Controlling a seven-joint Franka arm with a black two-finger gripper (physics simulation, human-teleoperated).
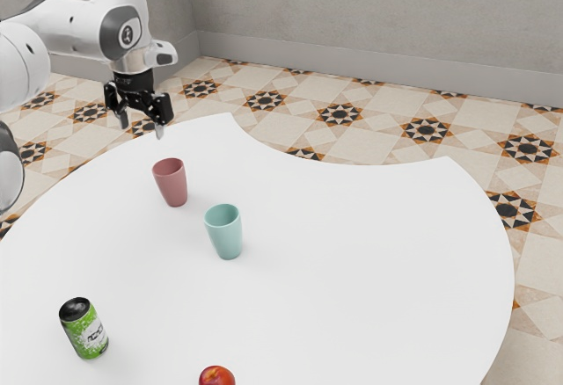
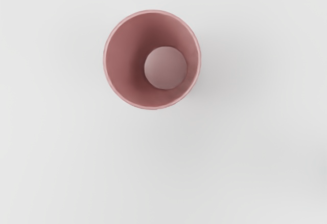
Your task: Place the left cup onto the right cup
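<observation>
From the side, the gripper [image 1: 139, 124] hangs open and empty above the pink cup [image 1: 170, 181], which stands upright on the white table [image 1: 369, 253] near the teal cup [image 1: 223, 230] (not touching). At the wrist, the pink cup [image 2: 152, 59] shows its open mouth below the hand.

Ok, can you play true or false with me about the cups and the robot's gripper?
The gripper is holding the pink cup. False: the gripper is open, in the air above the cup, holding nothing.
The pink cup stands upright. True.
The teal cup lies on its side. False: the teal cup stands upright, apart from the pink cup.
A green can stands on the table. True.
</observation>
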